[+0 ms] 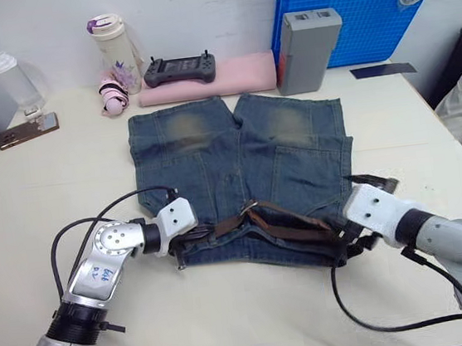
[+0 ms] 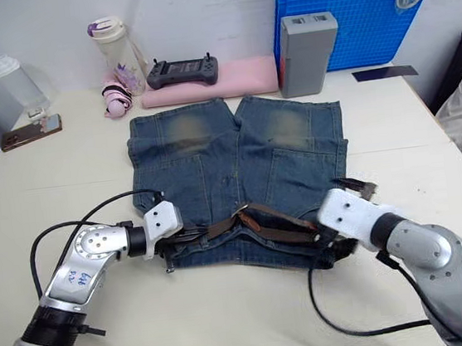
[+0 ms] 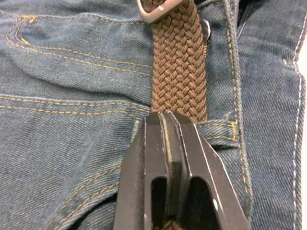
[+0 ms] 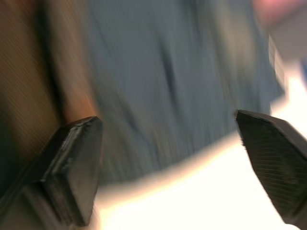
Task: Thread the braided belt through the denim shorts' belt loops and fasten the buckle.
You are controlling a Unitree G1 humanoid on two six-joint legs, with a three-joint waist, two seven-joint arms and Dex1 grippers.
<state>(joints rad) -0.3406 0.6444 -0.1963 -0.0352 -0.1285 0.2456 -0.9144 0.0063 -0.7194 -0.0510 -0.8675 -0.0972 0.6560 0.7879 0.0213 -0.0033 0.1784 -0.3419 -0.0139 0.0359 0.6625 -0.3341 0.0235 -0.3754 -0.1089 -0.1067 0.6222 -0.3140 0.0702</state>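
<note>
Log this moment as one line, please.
left gripper: shut on braided belt | right gripper: open, by denim shorts | buckle: unfastened

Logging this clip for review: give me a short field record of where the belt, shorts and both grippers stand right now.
shorts: denim shorts flat on the table, waistband toward the robot
belt: braided belt lies along the waistband
buckle: buckle at the waistband, not fastened
left gripper: left gripper shut on the braided belt by a belt loop
right gripper: right gripper open, at the shorts' right end
</note>
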